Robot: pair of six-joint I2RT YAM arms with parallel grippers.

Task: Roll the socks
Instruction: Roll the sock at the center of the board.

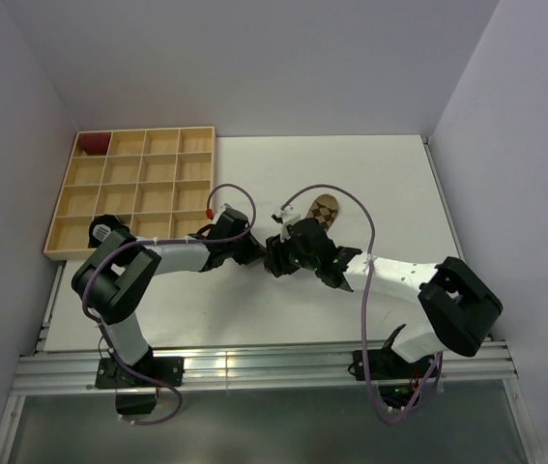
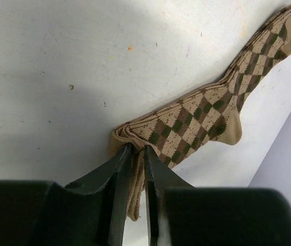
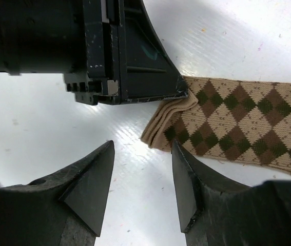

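The left end effector (image 2: pixel 137 149) is pinched narrow on the folded cuff of the sock (image 2: pixel 207 110). The sock lies flat near the middle of the surface (image 2: pixel 58 77), toe toward the far edge. The right end effector (image 3: pixel 142 147) stands wide and empty, just beside that cuff.

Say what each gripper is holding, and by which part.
The left gripper pinches the tan argyle sock at its folded cuff end. The right gripper stands open beside that end, holding nothing.
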